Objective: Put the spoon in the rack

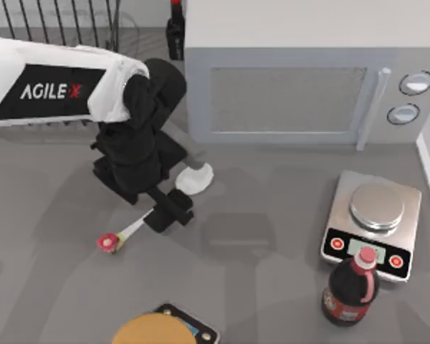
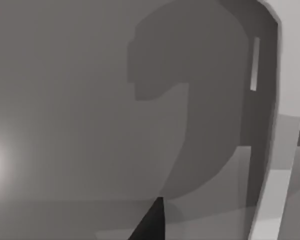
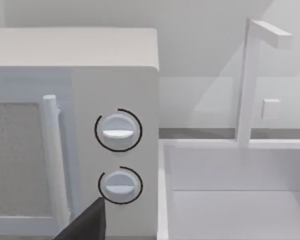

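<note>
Top view. Left arm, white casing lettered AGILEX with black wrist, reaches in from 9 o'clock toward the table's middle-left. Left gripper [image 1: 168, 211], black, two-fingered, sits low over the slim white spoon [image 1: 193, 179]. The spoon lies flat on the grey table [image 1: 258, 287]: oval bowl toward 1 o'clock, handle running toward 7 o'clock, small pink-red flower ornament with yellow centre at the handle end. The gripper straddles the handle's middle, hiding it; whether its fingers grip the handle cannot be told. Large dark grey wire rack [image 1: 57, 21] with thin upright prongs stands at 11 o'clock, partly behind the arm, well apart from the spoon. Pale grey box microwave oven [image 1: 294, 93] with mesh window, bar handle and two round dials stands at 1 o'clock. Dark bottle [image 1: 175, 29] stands just beside the microwave's left edge. Silver kitchen scale [image 1: 373, 222] with round pan and red buttons at 4 o'clock. Dark cola bottle with red cap [image 1: 351, 287] stands just below the scale. Tan round item on a dark square base [image 1: 158, 331] at 6 o'clock, cut by the edge.

Left wrist view. Bare grey table surface with the arm's shadow; one black fingertip [image 2: 152, 222]; microwave edge.

Right wrist view. Microwave front with handle and two dials; white sink basin [image 3: 230, 200] with white tap beside it; one dark fingertip [image 3: 87, 222]. Right gripper opening: cannot tell.
</note>
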`<control>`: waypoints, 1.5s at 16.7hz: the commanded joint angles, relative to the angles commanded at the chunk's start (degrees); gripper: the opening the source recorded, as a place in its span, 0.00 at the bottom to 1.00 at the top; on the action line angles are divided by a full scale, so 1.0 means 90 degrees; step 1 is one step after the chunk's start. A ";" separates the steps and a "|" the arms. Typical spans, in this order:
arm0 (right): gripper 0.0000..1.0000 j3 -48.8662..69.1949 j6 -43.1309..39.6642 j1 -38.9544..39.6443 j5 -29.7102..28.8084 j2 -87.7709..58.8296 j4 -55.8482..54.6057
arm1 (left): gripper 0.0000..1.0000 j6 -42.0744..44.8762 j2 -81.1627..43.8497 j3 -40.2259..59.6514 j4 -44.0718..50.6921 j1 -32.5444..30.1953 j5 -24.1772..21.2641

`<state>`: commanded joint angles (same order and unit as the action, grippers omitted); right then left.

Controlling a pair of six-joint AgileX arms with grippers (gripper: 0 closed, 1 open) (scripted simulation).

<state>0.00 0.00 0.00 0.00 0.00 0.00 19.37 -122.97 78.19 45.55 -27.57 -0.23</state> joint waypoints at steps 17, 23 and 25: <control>1.00 0.0000 0.0000 0.0000 0.0000 0.0000 0.0000 | 0.00 -0.0056 0.0486 0.3193 0.3653 -0.0036 -0.0063; 1.00 0.0000 0.0000 0.0000 0.0000 0.0000 0.0000 | 0.00 -0.0078 0.0774 0.4577 0.5094 -0.0036 -0.0061; 1.00 0.0000 0.0000 0.0000 0.0000 0.0000 0.0000 | 0.00 -0.0078 0.0779 0.4587 0.5104 -0.0036 -0.0060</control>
<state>0.00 0.00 0.00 0.00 0.00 0.00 18.66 -115.96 119.47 91.49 -27.90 -0.78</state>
